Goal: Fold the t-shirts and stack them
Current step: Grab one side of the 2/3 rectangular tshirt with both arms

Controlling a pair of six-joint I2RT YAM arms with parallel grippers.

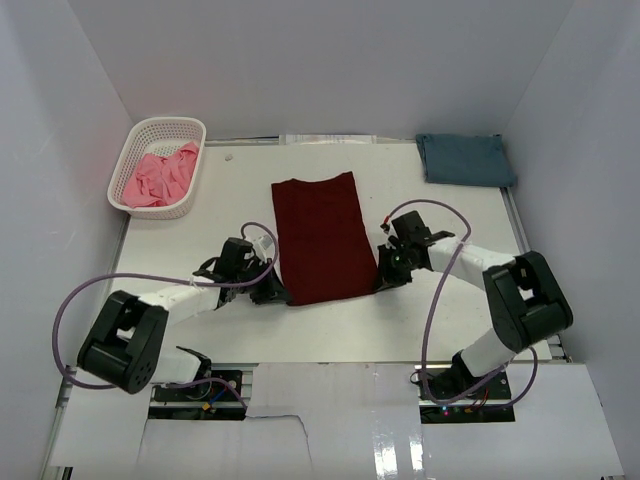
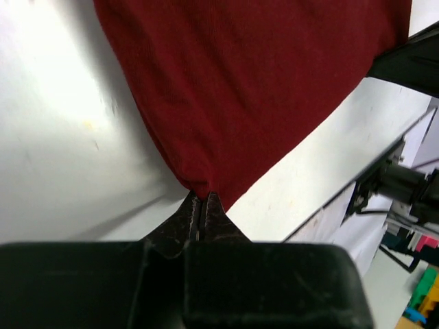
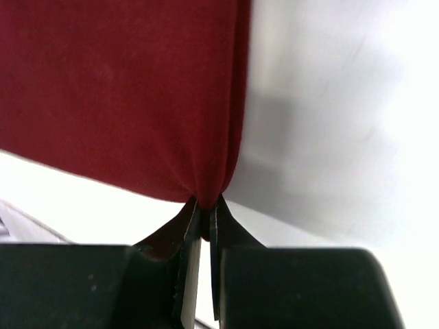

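Observation:
A dark maroon t-shirt (image 1: 322,238) lies folded into a long strip in the middle of the table. My left gripper (image 1: 272,293) is shut on its near left corner (image 2: 199,184). My right gripper (image 1: 384,281) is shut on its near right corner (image 3: 207,195), cloth pinched between the fingers. A slate-blue t-shirt (image 1: 465,159) lies folded at the far right. A pink t-shirt (image 1: 160,177) sits crumpled in the basket.
The white lattice basket (image 1: 190,128) stands at the far left corner. White walls close in the table on three sides. The table's near edge runs closer to me than both grippers, with the arm bases (image 1: 190,385) below it.

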